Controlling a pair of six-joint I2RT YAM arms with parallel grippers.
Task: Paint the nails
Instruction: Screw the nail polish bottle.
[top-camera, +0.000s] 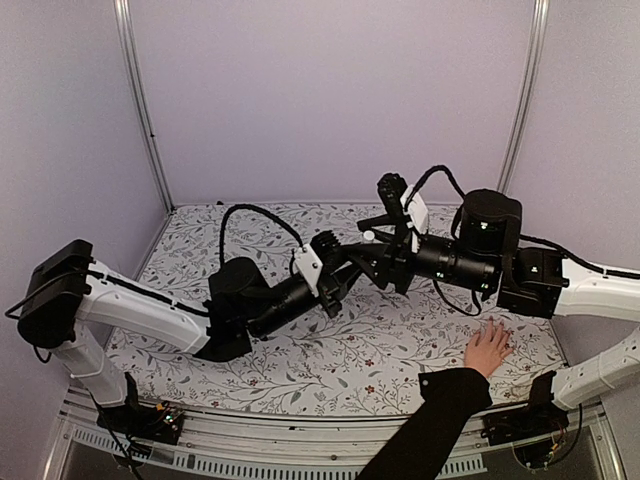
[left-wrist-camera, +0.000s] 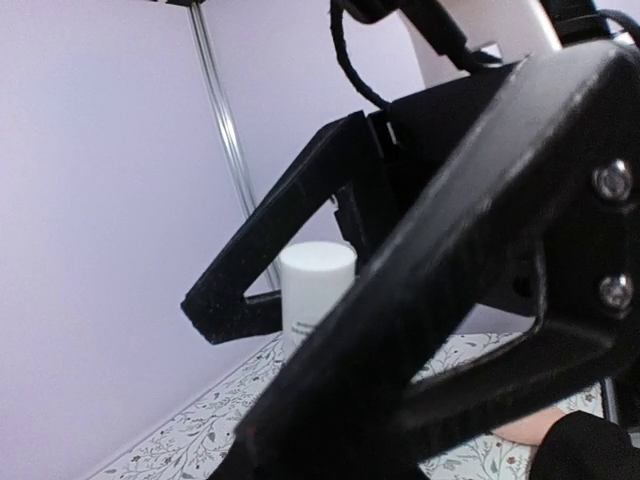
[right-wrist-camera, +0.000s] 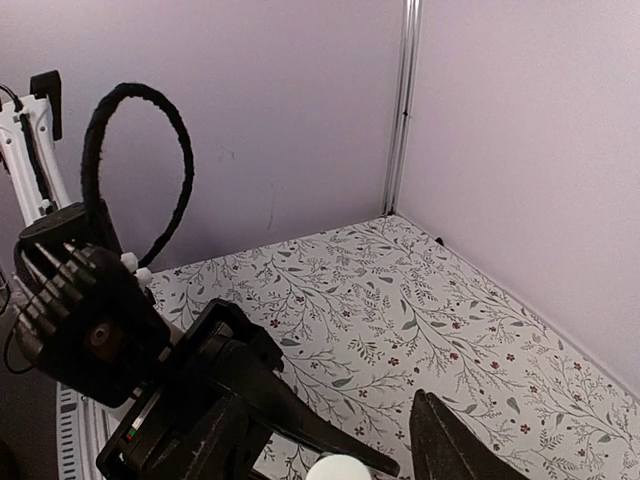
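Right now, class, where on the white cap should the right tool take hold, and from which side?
Grip the white cap by its round side wall, pinched across its width. It stands upright with its flat top clear, while its lower part is hidden behind black hardware, so coming in level from the right, across its axis, probably suits best.

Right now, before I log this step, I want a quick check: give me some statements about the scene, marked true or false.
1. A hand lies on the table, at the right. True.
2. Its sleeve is white. False: the sleeve is black.
3. A white-capped bottle sits between the left gripper's fingers. True.
4. A gripper touches the hand. False: the left and the right gripper meet at mid-table, apart from it.
5. The table is plain. False: it has a floral print.
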